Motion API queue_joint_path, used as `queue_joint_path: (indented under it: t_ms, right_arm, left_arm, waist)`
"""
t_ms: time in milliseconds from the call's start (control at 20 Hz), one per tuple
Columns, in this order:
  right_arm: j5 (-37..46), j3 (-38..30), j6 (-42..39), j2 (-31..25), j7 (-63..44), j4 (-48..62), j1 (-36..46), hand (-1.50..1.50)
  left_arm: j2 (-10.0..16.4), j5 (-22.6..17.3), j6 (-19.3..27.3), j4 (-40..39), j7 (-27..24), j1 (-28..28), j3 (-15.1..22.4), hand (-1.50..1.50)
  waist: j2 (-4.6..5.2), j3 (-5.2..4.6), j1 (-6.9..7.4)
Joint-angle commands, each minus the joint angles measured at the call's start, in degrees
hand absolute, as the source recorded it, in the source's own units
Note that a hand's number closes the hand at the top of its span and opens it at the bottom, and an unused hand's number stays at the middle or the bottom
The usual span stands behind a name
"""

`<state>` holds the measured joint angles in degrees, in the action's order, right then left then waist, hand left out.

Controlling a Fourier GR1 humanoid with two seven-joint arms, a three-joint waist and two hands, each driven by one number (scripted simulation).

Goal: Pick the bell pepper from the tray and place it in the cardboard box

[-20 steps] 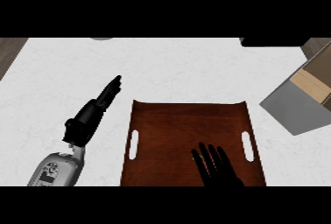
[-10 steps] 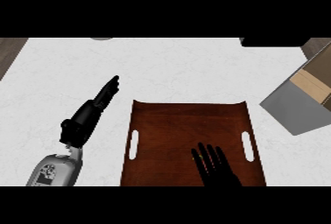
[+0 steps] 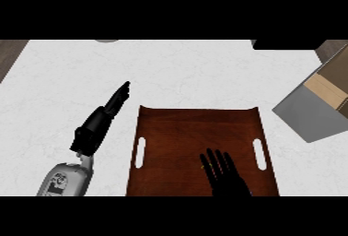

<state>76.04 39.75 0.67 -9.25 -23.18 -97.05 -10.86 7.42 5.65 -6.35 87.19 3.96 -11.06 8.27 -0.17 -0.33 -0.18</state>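
Observation:
A dark brown tray (image 3: 197, 133) with two slot handles lies on the white counter at lower centre. Only bits of the bell pepper show on it, under my right hand's fingers. My right hand (image 3: 224, 175) lies flat over the tray's near part, fingers straight and spread, holding nothing. My left hand (image 3: 102, 122) rests on the counter just left of the tray, fingers straight and pointing away toward the upper right. The cardboard box (image 3: 325, 99) sits at the right edge, with a grey outer flap and a tan inside, partly cut off by the view.
The white counter (image 3: 170, 73) stretches wide beyond the tray. A dark object (image 3: 285, 44) sits at the far right top edge. A small grey thing (image 3: 105, 40) peeks in at the top left. Wooden floor shows past the counter's left corner.

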Motion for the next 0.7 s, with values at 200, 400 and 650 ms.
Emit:
queue_joint_path:
  t_ms: [200,400,650]
  right_arm:
    - [1.6,-5.4,0.5,1.9,-0.2,7.1,6.7,-1.5]
    - [1.6,-3.7,3.4,1.6,1.9,10.0,4.4,1.5]
    - [2.9,-4.4,2.5,-0.7,3.0,6.9,4.5,1.5]
  left_arm:
    - [1.4,-0.8,-2.9,3.3,0.8,2.5,-1.9,0.0]
    - [0.4,-0.7,-2.9,-1.1,0.8,-3.0,-4.2,0.0]
    - [-0.8,0.7,-3.0,-2.2,-0.2,-2.4,-2.8,0.0]
  waist:
    - [0.16,0.33,0.33]
    - [0.19,0.34,0.11]
    - [0.18,0.33,-0.01]
